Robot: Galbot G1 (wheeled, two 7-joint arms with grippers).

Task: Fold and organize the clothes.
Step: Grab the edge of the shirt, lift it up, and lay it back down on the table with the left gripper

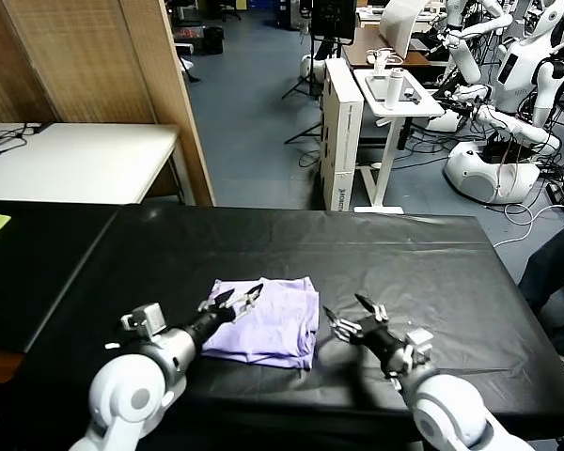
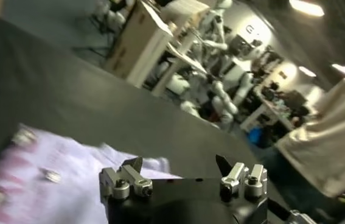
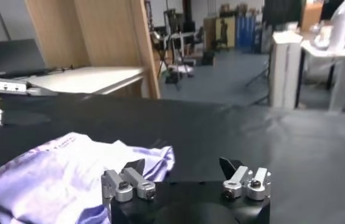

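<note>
The folded T-shirt (image 1: pixel 268 319) lies on the table (image 1: pixel 423 263) near its front edge, between my left gripper (image 1: pixel 239 300) and right gripper (image 1: pixel 350 315).

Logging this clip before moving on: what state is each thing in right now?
T-shirt: folded into a compact stack, lying flat on the table, not held.
Left tool: open, over the T-shirt's far-left part, holding nothing.
Right tool: open, just beside the T-shirt's right edge, holding nothing.
Table: covered with black cloth.
</note>
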